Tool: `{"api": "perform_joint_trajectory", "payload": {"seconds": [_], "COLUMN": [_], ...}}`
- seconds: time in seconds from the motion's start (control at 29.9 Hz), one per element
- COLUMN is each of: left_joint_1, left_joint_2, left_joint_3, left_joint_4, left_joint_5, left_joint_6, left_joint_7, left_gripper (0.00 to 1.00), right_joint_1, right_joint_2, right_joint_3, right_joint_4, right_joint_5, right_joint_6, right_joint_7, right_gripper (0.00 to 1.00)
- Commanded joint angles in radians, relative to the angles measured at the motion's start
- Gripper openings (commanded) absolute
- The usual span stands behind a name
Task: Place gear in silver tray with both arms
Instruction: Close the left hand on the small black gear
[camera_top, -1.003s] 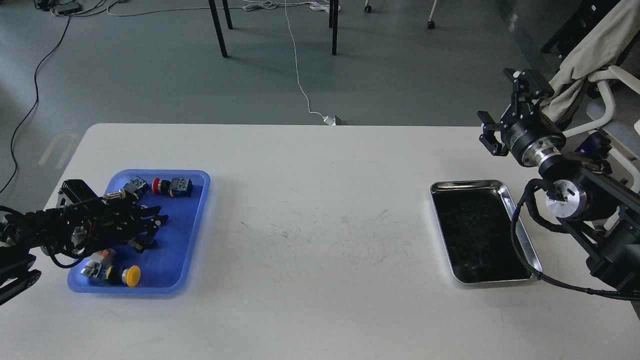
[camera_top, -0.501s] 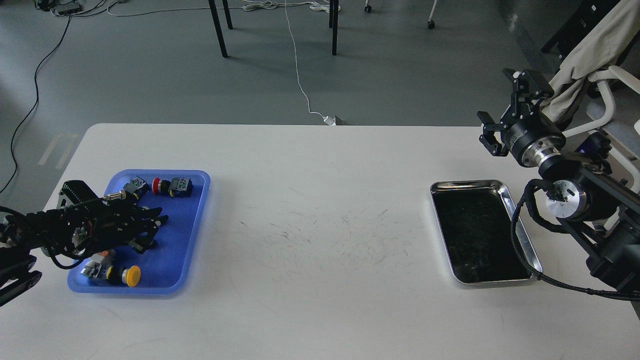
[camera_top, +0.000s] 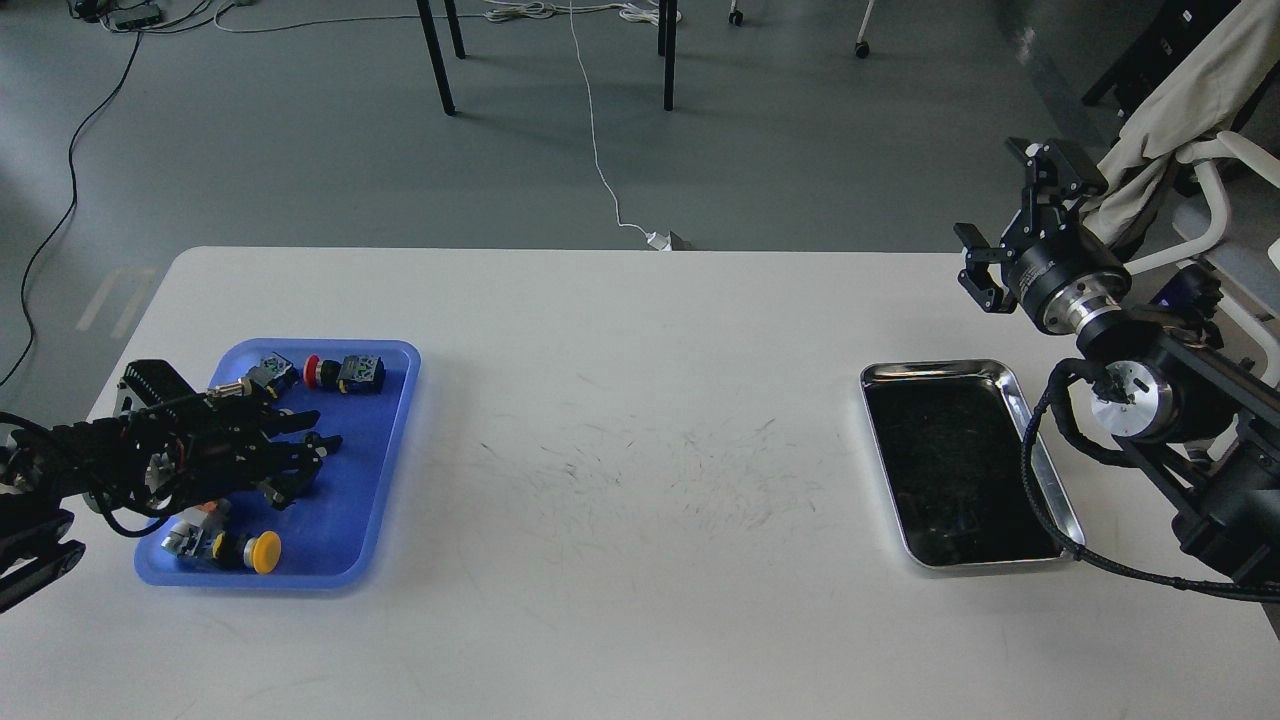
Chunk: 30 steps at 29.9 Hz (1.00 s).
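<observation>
A: What colours are showing on the white table (camera_top: 640, 600)?

B: The blue plastic tray (camera_top: 385, 480) is showing a bright, even blue. In it, one push button (camera_top: 263, 552) is wearing a yellow cap, and another push button (camera_top: 313, 371) is wearing a red one.

A: And the silver tray (camera_top: 1040, 455)?

B: Its rim is gleaming silver, and its bottom is looking black and faintly speckled.

A: The arms?

B: The left gripper (camera_top: 305, 455) and the right gripper (camera_top: 1010, 225) are both showing black, with silver rings shining on the right arm (camera_top: 1180, 400).

Left gripper (camera_top: 305, 455) hovers over blue tray (camera_top: 385, 470); silver tray (camera_top: 1045, 465) sits well apart.
</observation>
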Motion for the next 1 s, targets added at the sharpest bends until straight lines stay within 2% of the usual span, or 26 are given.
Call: {"api": "perform_joint_trajectory", "payload": {"seconds": [0.0,0.43,0.57,0.7,0.74,0.77,0.8,0.97], "left_joint_1": [0.003,0.011,0.012,0.014,0.014,0.012,0.011,0.011], "left_joint_2": [0.001,0.011,0.011,0.009,0.011,0.011,0.011,0.014], "left_joint_3": [0.001,0.014,0.023,0.023,0.023,0.023,0.023,0.023], "left_joint_4": [-0.001,-0.004,-0.006,-0.004,-0.004,-0.006,-0.004,-0.006], "left_joint_5": [0.001,0.003,0.005,0.003,0.003,0.003,0.003,0.006], "left_joint_6": [0.0,0.002,0.005,0.005,0.006,0.006,0.005,0.006], "left_joint_7": [0.0,0.0,0.0,0.0,0.0,0.0,0.0,0.0], "left_gripper": [0.41,0.37,0.3,0.28,0.24,0.15,0.14,0.12], "right_joint_1": [0.0,-0.003,-0.003,-0.005,-0.005,-0.005,-0.005,-0.005], "right_joint_2": [0.0,0.003,0.001,0.001,0.001,0.001,0.001,0.003], "right_joint_3": [0.0,0.0,0.0,0.0,0.0,0.0,0.0,0.0], "right_joint_4": [0.0,0.0,0.0,0.0,0.0,0.0,0.0,0.0], "right_joint_5": [0.0,-0.003,-0.003,-0.003,-0.003,-0.003,-0.003,-0.009], "right_joint_6": [0.0,0.002,0.002,0.002,0.002,0.002,0.002,0.0], "right_joint_7": [0.0,0.0,0.002,0.002,0.0,0.002,0.002,0.002], "right_gripper": [0.99,0.99,0.99,0.99,0.99,0.99,0.99,0.99]}}
